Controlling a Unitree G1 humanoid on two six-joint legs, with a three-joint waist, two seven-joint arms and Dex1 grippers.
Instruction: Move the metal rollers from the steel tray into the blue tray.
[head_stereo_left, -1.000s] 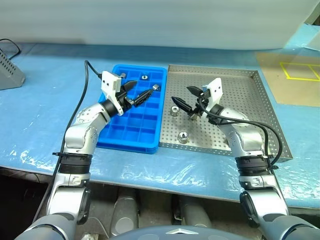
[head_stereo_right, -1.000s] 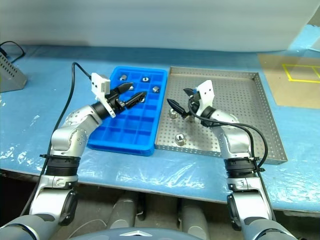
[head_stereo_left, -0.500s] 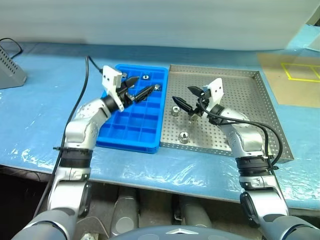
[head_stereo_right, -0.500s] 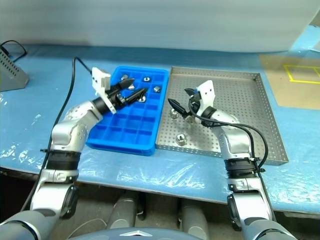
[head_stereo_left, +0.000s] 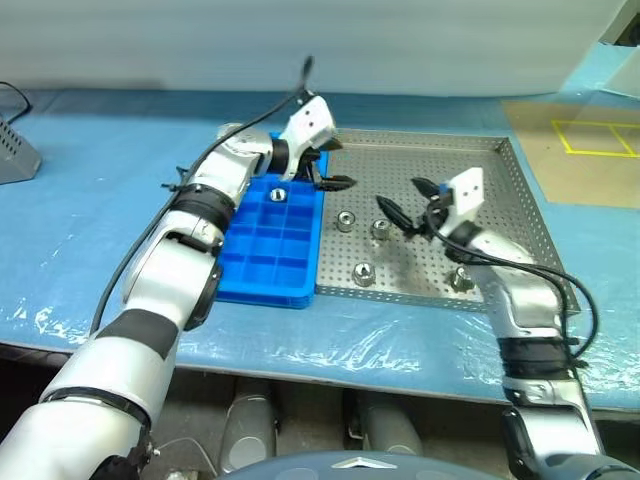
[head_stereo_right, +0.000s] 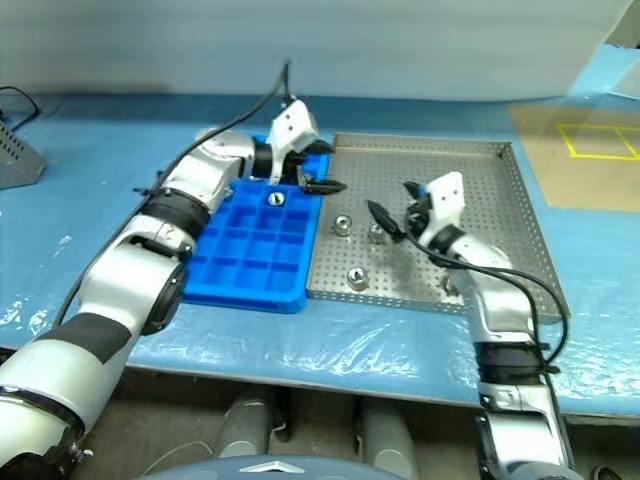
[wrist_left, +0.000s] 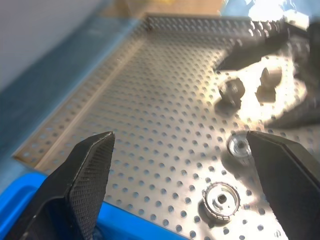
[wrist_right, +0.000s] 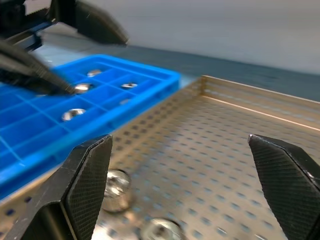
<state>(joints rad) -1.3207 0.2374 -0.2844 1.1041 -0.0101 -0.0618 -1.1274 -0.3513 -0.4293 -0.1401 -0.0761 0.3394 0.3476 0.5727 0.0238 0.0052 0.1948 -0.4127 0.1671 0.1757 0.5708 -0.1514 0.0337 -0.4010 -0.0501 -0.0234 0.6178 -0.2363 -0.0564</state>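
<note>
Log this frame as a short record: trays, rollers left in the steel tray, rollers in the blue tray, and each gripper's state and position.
steel tray: perforated, on the blue-covered table, beside the blue tray
metal rollers in steel tray: four visible
rollers in blue tray: at least one visible, far end partly hidden by the left arm
left gripper: open, empty, over the steel tray's edge nearest the blue tray
right gripper: open, empty, above the steel tray

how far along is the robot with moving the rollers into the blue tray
Partly done. Several metal rollers already sit in the blue tray, one at. Nothing is in hand: the left gripper and right gripper are both open and empty over the steel tray. Four rollers are left there, such as and.
</note>
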